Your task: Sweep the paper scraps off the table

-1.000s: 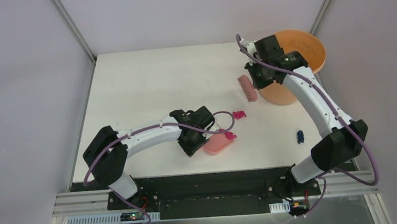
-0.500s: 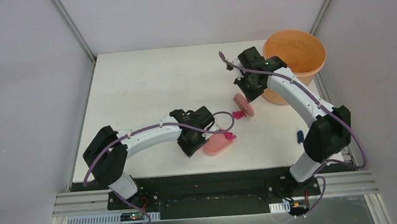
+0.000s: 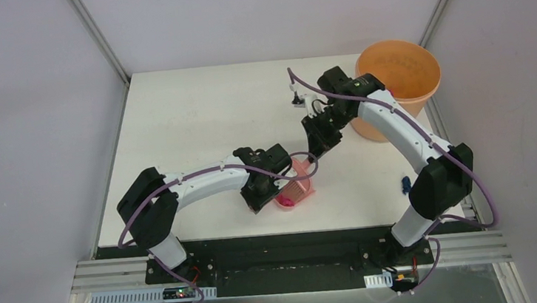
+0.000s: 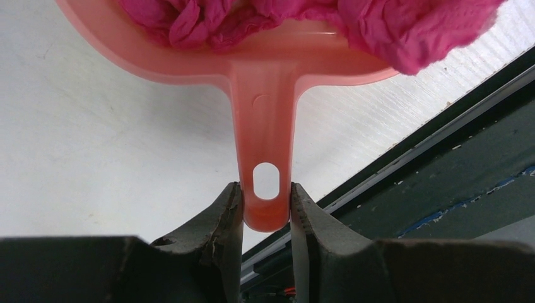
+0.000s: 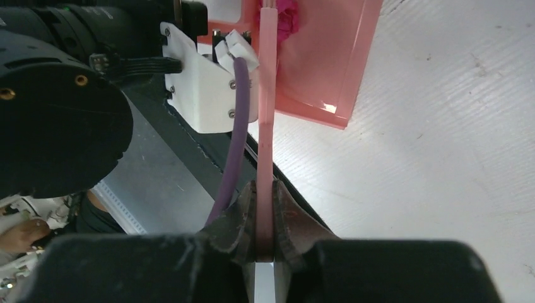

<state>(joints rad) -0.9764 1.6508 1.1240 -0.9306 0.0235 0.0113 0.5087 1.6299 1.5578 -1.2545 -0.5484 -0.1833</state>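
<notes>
The left end effector [image 4: 265,208] is clamped on the handle of the pink dustpan [image 4: 265,120]. It steadies the pan on the worktop [image 3: 195,114] near the front edge, with the mouth turned right to receive sweepings. Magenta paper scraps [image 4: 410,31] lie inside. The right end effector [image 5: 265,218] is pressed together on the thin handle of the pink brush [image 5: 267,95], which reaches the pan mouth. One dark blue scrap [image 3: 405,184] lies apart at the right. The orange bucket [image 3: 399,72] stands far right, probably for emptying. No writing is readable.
</notes>
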